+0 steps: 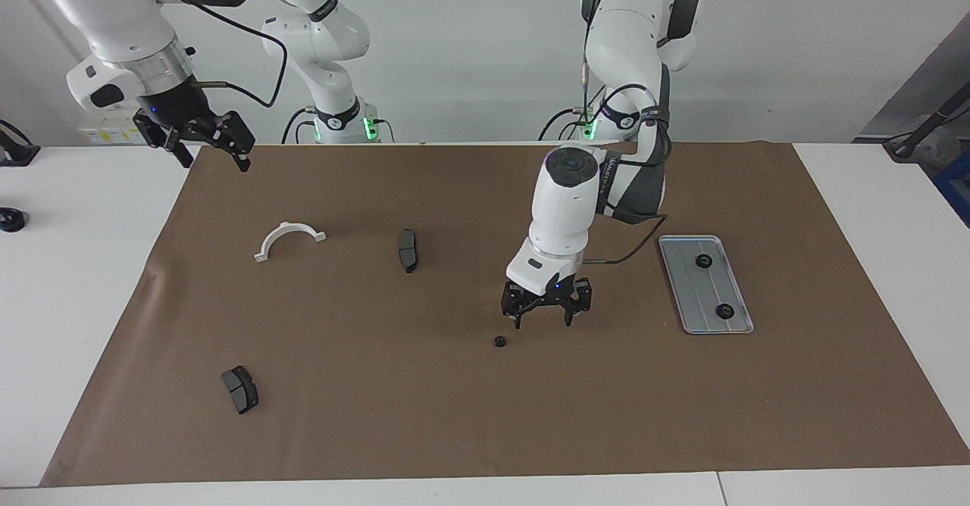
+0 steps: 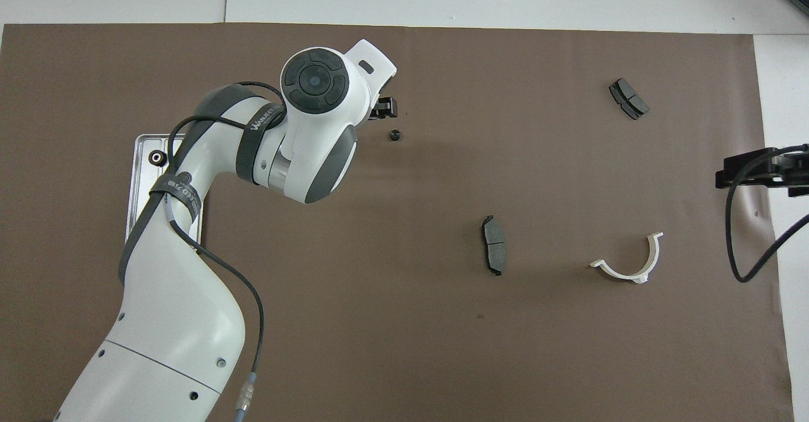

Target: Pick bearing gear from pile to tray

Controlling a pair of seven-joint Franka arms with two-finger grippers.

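Observation:
A small black bearing gear point(image 1: 499, 341) point(image 2: 395, 134) lies alone on the brown mat, the pile's only loose ring. My left gripper point(image 1: 543, 323) hangs open well above the mat beside it, toward the tray, touching nothing. In the overhead view the wrist hides most of this gripper. The silver tray point(image 1: 693, 294) point(image 2: 140, 182) lies at the left arm's end of the mat with two black rings point(image 1: 703, 260) point(image 1: 724, 310) on it. My right gripper point(image 1: 214, 163) waits open and empty, raised over the mat's edge at the right arm's end.
A white half-ring bracket point(image 1: 288, 236) point(image 2: 629, 264) and a dark curved pad point(image 1: 408, 250) point(image 2: 494, 253) lie nearer to the robots than the gear. Another dark pad point(image 1: 240, 388) point(image 2: 628, 98) lies farther out, toward the right arm's end.

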